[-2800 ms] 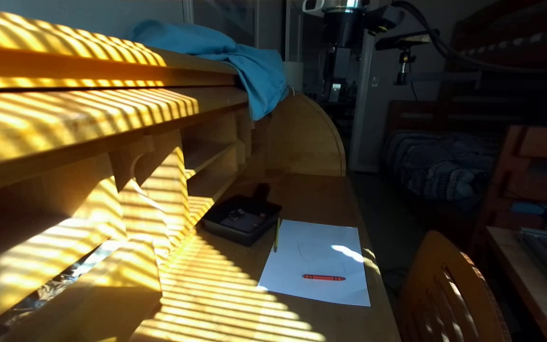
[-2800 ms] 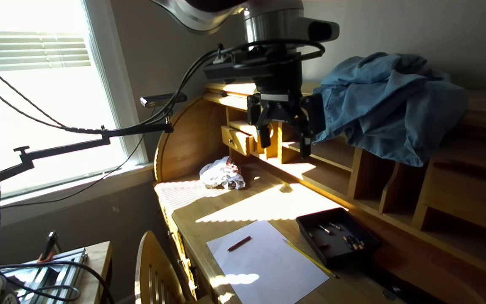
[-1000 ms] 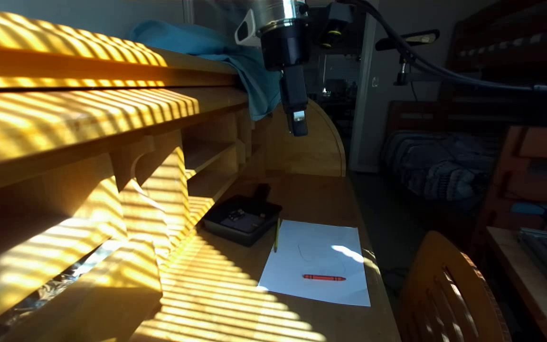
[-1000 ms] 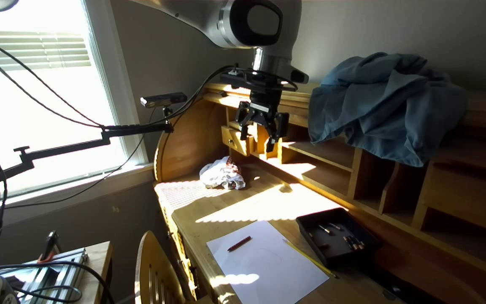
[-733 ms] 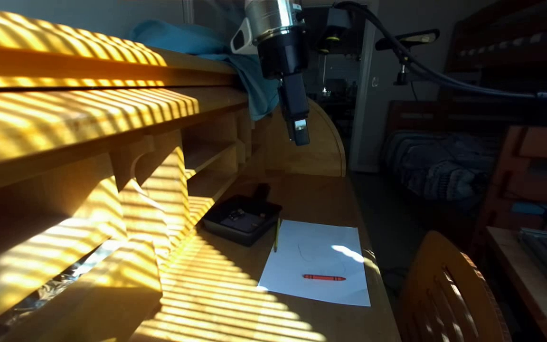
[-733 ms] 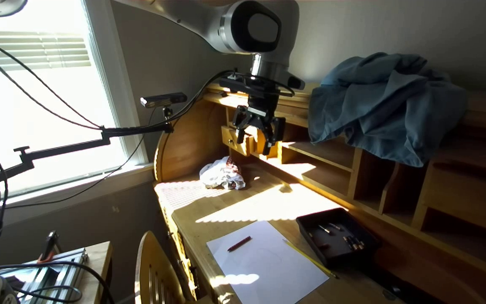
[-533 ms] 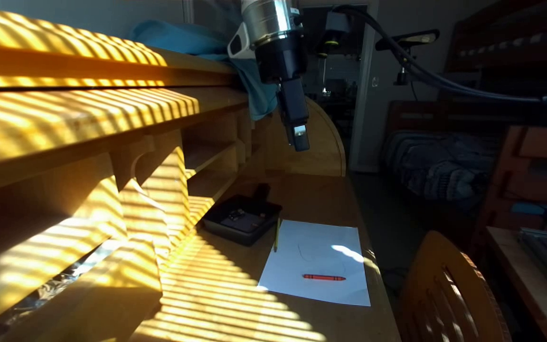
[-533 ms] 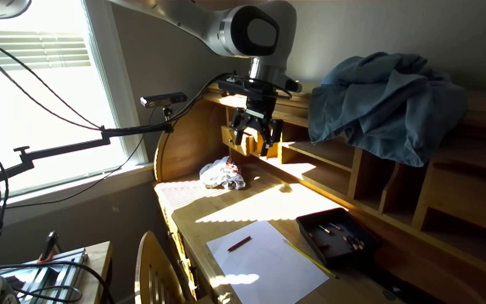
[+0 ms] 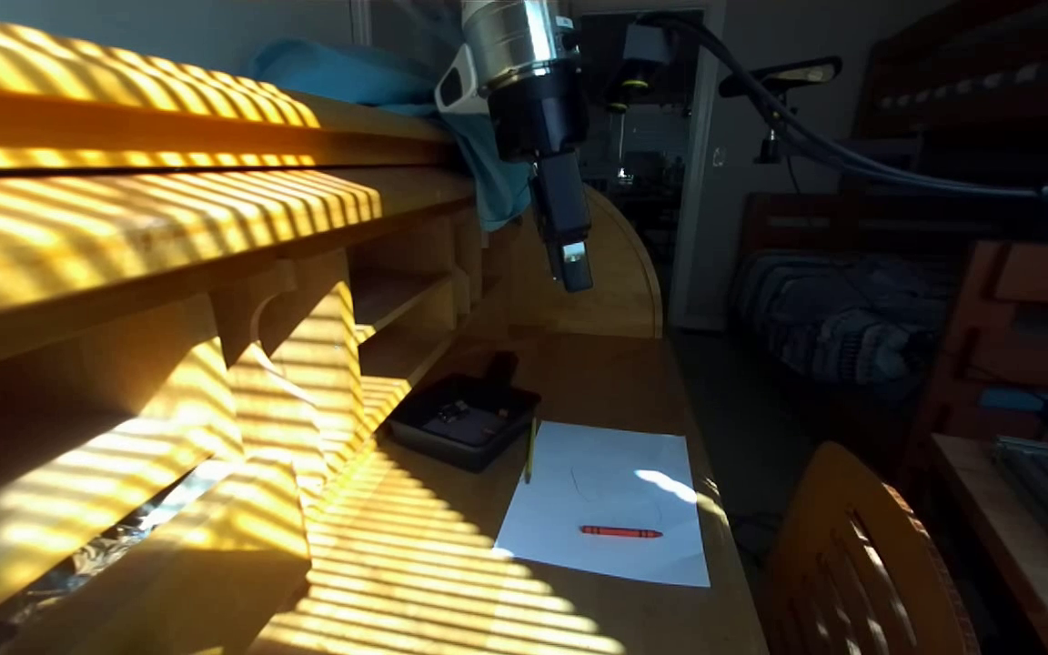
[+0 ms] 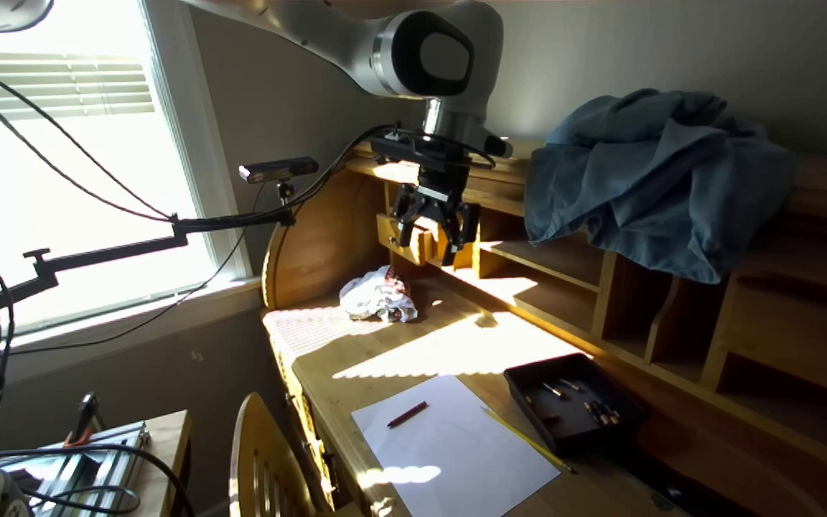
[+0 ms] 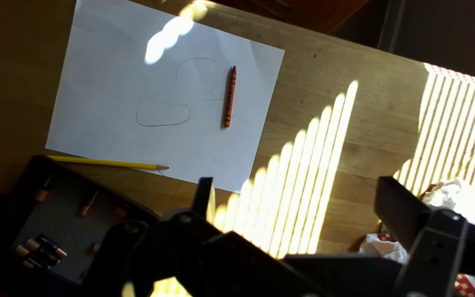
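Note:
My gripper (image 10: 428, 246) is open and empty, held in the air above the wooden desk, slightly tilted. In the wrist view its fingers (image 11: 398, 202) stand wide apart with sunlit desk between them. A white paper sheet (image 11: 105, 82) with faint pencil lines lies on the desk, and an orange-red crayon (image 11: 229, 97) lies on it. A yellow pencil (image 11: 109, 163) lies along the paper's edge. Beside it stands a black tray (image 10: 521, 391) holding several batteries (image 11: 85, 208). A crumpled white and red wrapper (image 10: 377, 294) lies at the far end, partly hidden by a finger in the wrist view.
The desk's cubbyholes and shelves (image 10: 550, 266) run along the back, with a small drawer (image 10: 400, 239) pulled out behind the gripper. A blue cloth (image 10: 657, 179) drapes over the desk top. A chair (image 10: 263, 459) stands at the front. A camera on an arm (image 10: 277, 170) stands near the window.
Since the oldest frames the arm has moved toward the drawer and wrapper end of the desk, lowered and tilted. Over the last half second it is nearly still. The gripper stays open; the desk items are unmoved.

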Robot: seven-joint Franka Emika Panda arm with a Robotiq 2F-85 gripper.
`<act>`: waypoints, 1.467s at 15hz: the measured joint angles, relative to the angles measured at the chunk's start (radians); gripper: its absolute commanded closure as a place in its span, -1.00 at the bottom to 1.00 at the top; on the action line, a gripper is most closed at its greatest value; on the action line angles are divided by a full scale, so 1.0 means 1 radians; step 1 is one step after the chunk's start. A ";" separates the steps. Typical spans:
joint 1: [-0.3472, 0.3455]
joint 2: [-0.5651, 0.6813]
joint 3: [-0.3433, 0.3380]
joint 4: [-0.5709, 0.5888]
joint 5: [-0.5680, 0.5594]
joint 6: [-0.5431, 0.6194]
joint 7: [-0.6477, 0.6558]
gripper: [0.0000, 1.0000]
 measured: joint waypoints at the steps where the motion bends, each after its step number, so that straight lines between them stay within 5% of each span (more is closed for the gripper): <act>1: 0.003 0.000 0.003 -0.004 0.001 0.005 0.004 -1.00; 16: 0.160 0.022 0.071 -0.190 -0.024 0.208 0.455 -1.00; 22: 0.172 0.017 0.070 -0.277 -0.153 0.239 0.471 -1.00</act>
